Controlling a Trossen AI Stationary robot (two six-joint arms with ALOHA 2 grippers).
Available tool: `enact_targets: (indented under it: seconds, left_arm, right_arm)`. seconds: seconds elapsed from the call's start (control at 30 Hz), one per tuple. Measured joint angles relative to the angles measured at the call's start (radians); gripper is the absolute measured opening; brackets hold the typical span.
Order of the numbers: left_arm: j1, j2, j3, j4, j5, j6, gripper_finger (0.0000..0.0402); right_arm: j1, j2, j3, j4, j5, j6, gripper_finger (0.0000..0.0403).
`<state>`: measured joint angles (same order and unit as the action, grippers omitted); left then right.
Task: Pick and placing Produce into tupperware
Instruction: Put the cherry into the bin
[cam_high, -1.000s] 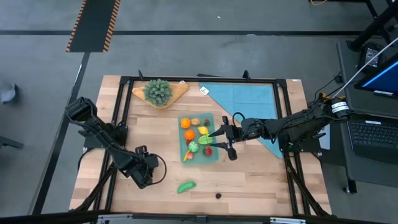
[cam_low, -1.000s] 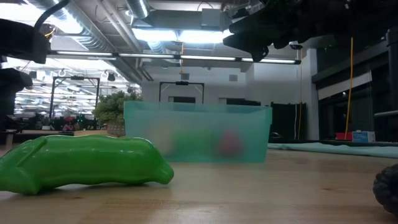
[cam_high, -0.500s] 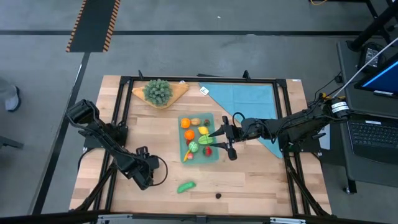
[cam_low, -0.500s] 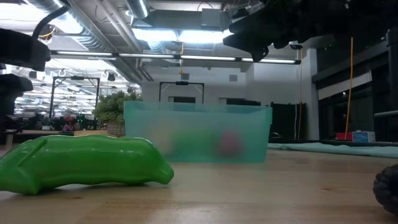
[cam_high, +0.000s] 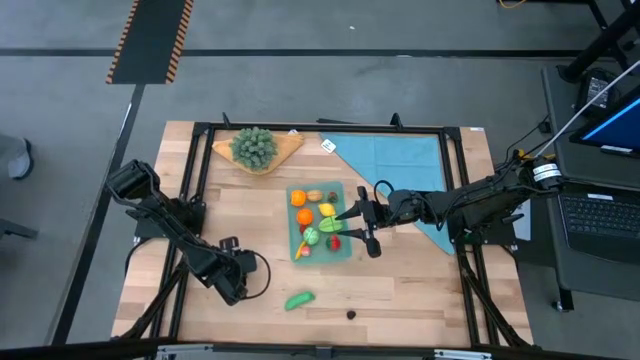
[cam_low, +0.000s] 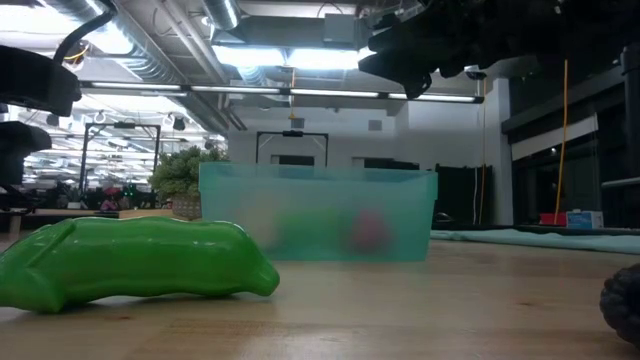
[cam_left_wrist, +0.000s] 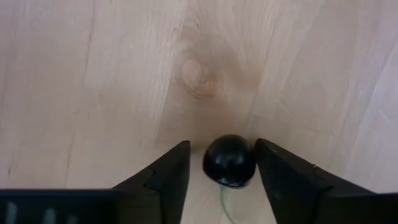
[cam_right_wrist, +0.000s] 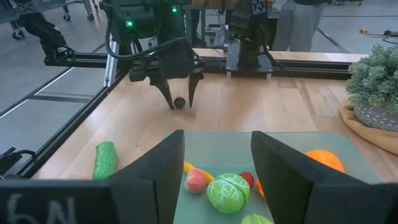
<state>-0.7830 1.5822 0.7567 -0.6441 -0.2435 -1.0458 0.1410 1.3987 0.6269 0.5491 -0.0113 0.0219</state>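
The tupperware (cam_high: 343, 192) lies in the middle of the table (cam_high: 420, 290) with several pieces of produce (cam_high: 303, 216) already inside. A green pod (cam_high: 299, 299) and a small dark piece (cam_high: 351, 314) are left outside, on the near part of the table.

Compared with a second ago, almost nothing has moved; only the left arm has shifted a little. The left gripper (cam_left_wrist: 222, 147) stands low on the wood at the near left, with its fingers narrow around another dark round piece (cam_left_wrist: 229, 160). One finger is almost touching and the other is just apart, so I judge that the grasp is not closed yet.

The right gripper (cam_high: 352, 226) hangs over the tupperware, wide and empty.

From above you cannot see this round piece, because the left gripper covers it. In the low view, the tupperware's wall blurs the contents.
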Motion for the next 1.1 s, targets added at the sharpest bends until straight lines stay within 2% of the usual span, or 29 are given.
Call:
enact_targets:
  seconds: [0.47, 0.73, 0.97, 1.1]
  left_arm:
    - [0.000, 0.001, -0.001, 0.007, 0.018, -0.019, 0.0109]
    - [-0.001, 0.001, -0.001, 0.007, 0.019, -0.026, 0.0121]
    - [0.027, -0.067, -0.009, -0.023, 0.051, -0.015, 0.0105]
    - [0.048, -0.132, -0.006, -0.048, -0.007, 0.002, 0.0105]
  right_arm:
    - [0.000, 0.000, 0.000, 0.000, 0.000, 0.002, 0.0188]
    - [0.000, 0.000, 0.000, 0.000, 0.000, 0.002, 0.0188]
    - [0.000, 0.000, 0.000, 0.000, 0.000, 0.003, 0.0188]
    - [0.000, -0.015, 0.000, -0.018, -0.001, -0.003, 0.0188]
